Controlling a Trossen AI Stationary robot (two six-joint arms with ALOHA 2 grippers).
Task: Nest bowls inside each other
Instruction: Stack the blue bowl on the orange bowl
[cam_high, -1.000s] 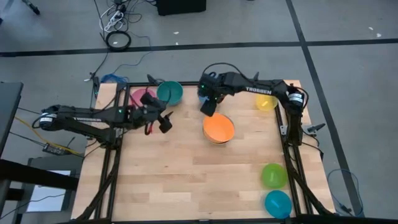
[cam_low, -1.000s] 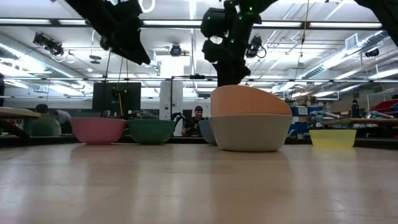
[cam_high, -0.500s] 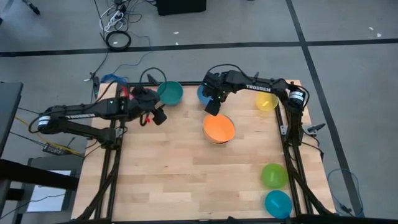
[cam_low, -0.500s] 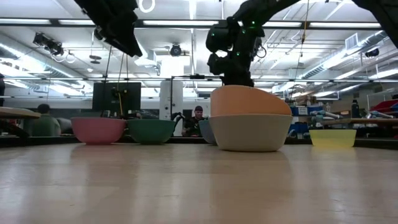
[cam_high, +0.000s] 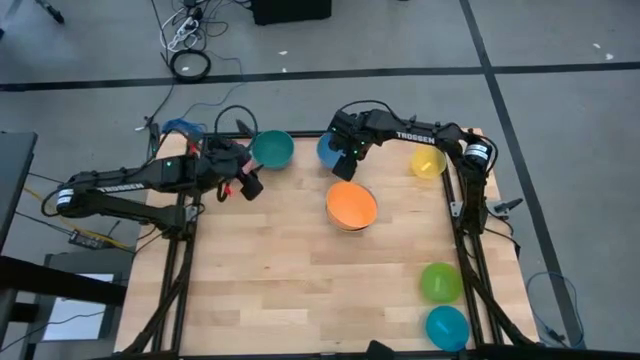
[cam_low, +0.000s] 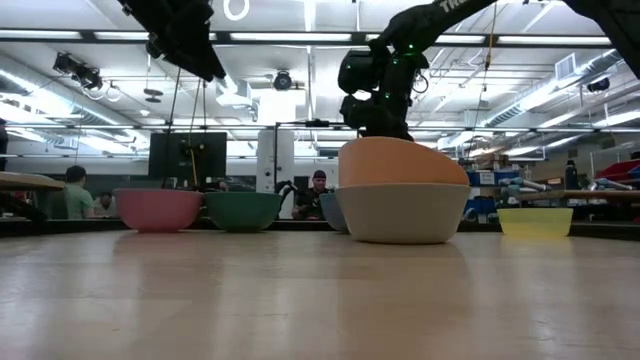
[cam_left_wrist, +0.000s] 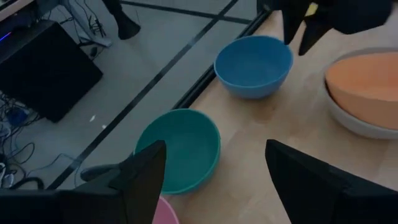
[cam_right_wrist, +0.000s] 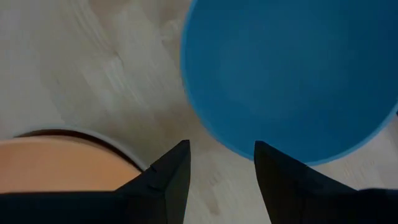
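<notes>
An orange bowl (cam_high: 351, 205) sits nested in a grey-white bowl (cam_low: 402, 212) at mid table. Along the far edge stand a pink bowl (cam_low: 158, 208), a teal bowl (cam_high: 272, 150), a blue bowl (cam_right_wrist: 292, 68) and a yellow bowl (cam_high: 428, 163). A lime green bowl (cam_high: 440, 282) and a cyan bowl (cam_high: 447, 327) rest at the near right. My right gripper (cam_right_wrist: 217, 168) is open and points down just over the blue bowl's near rim, touching nothing. My left gripper (cam_left_wrist: 214, 180) is open and raised above the pink bowl, next to the teal one.
The middle and near left of the wooden table top (cam_high: 260, 270) are bare. Metal frame rails (cam_high: 170, 260) run along the table's left and right edges. People and desks show in the room beyond the far edge.
My right gripper has moved down a little by the blue bowl. My left gripper has risen and drawn back toward the table's far left, over the pink bowl. No bowl has moved.
</notes>
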